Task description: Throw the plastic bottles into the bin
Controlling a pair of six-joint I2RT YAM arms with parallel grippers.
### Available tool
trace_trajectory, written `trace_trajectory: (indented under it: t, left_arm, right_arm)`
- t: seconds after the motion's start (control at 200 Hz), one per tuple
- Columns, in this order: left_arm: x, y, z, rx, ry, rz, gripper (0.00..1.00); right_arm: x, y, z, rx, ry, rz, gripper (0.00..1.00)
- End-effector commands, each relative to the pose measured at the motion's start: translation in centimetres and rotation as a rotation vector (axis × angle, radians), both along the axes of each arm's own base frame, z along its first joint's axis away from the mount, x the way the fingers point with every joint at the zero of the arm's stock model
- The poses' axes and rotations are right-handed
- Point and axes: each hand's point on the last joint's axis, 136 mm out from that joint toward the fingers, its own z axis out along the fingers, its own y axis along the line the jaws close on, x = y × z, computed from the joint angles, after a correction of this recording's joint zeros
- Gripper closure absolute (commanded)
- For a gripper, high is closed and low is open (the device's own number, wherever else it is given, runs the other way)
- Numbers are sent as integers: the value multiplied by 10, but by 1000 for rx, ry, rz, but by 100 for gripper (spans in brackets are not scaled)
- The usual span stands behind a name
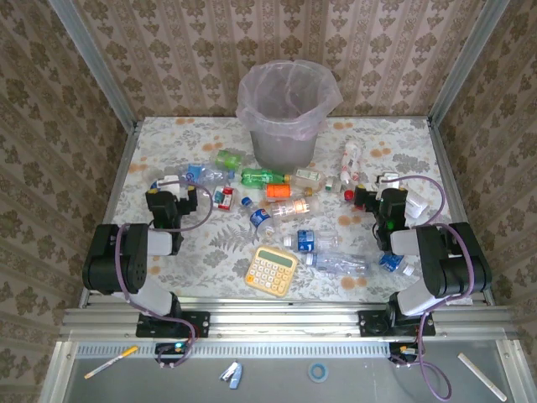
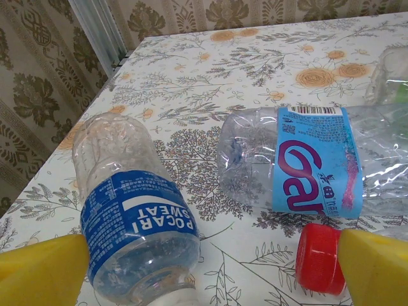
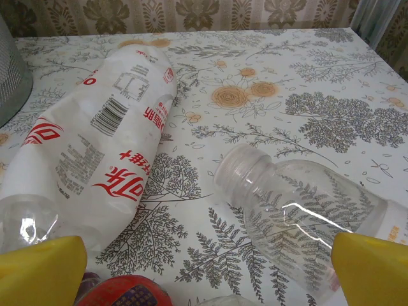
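Low over tabletop, left gripper and right gripper: jaws spread wide, gripping nothing, bottles lying between yellow fingers. Table walled on three sides, far corners bare. Bin upright at far edge, centre. Plastic bottles scattered mid-table before bin. Calculator near front edge.

Damask wallpaper walls, floral tbl top, alu corner posts.
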Motion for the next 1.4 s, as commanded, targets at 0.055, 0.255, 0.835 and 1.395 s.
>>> trace_trajectory:
  t: [0.055, 0.255, 0.835, 1.395]
  left_arm:
    - [0, 3, 6, 1, -30, 14, 0]
    - [0, 2, 7, 0, -30, 12, 0]
    - [1, 3, 5, -16, -24, 1, 0]
    - [-44, -26, 81, -10, -133, -16, 0]
  right_arm:
    - [3, -4, 10, 0, -40, -30, 0]
    - [3, -4, 10, 1, -40, -30, 0]
    - [3, -4, 9, 0, -36, -31, 0]
    - [-48, 3, 106, 53, -110, -111, 0]
